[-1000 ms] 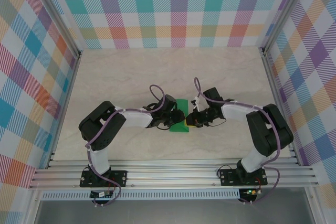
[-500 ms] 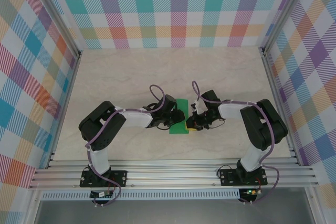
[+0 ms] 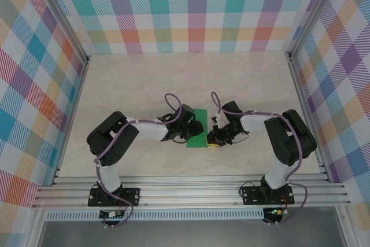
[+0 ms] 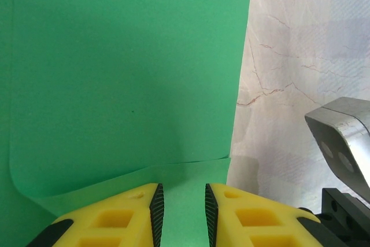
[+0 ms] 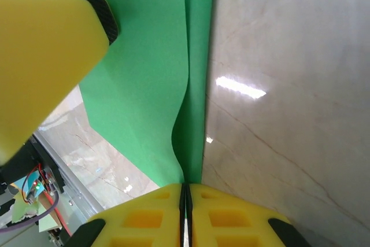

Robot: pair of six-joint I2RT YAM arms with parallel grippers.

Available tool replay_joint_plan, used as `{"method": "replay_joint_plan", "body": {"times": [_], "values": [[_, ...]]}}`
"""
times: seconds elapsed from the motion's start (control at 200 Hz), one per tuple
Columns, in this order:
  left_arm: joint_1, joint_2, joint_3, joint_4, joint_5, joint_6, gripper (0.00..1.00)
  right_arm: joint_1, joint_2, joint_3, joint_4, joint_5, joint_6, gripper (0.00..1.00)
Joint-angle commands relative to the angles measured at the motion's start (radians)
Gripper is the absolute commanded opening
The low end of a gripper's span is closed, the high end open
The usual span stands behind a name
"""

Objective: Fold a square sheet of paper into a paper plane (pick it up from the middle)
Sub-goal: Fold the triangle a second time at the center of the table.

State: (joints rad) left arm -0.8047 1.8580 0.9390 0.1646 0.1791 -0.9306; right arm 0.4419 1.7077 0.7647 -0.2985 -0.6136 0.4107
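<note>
Reaching in from the near left, the left black robot arm (image 3: pixel 115 143) is stretching across the pale marble-patterned tabletop (image 3: pixel 144 85) towards the middle. The left gripper (image 3: pixel 193 130) is hovering low over the left part of the bright green sheet of thin paper (image 3: pixel 199 140). In the left wrist view its yellow fingers (image 4: pixel 139 212) are standing slightly apart, a narrow gap showing between their black pads and only green paper (image 4: pixel 127 73) showing through it. Whether they are touching the surface below cannot be told.

The sheet is lying near the centre of the table, between the two grippers, with one layer folded over another. The upper layer's edge is running across just ahead of the left fingertips, and its long right edge is lying straight against bare table.

Coming at the sheet's near right corner, the right gripper (image 3: pixel 213 140) is meeting the paper from the other side. In the right wrist view its yellow fingers (image 5: pixel 225 215) are pressing tightly together, and the paper (image 5: pixel 144 85) is narrowing into the seam between them, its upper layer curling in a soft wave there. One yellow finger of the left gripper (image 5: pixel 46 56) is looming at the upper left of that view.

The right black robot arm (image 3: pixel 289 143) is bending back to the near right.
</note>
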Motion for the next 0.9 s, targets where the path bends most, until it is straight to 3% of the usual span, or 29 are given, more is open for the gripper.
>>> {"method": "replay_joint_plan", "body": {"times": [0.0,0.18,0.525,0.895], "values": [[-0.017,0.016,-0.015,-0.020,0.000,-0.008,0.29,0.007,-0.063,-0.003,-0.060,0.011,0.000,0.12],[-0.016,0.016,-0.016,-0.018,0.001,-0.008,0.29,0.015,-0.115,0.000,-0.035,-0.036,0.028,0.12],[-0.017,0.013,-0.016,-0.020,0.002,-0.010,0.28,0.061,-0.035,0.033,0.014,-0.013,0.080,0.11],[-0.016,0.018,-0.014,-0.023,0.006,-0.006,0.28,0.062,-0.052,0.057,0.006,-0.014,0.100,0.11]]}}
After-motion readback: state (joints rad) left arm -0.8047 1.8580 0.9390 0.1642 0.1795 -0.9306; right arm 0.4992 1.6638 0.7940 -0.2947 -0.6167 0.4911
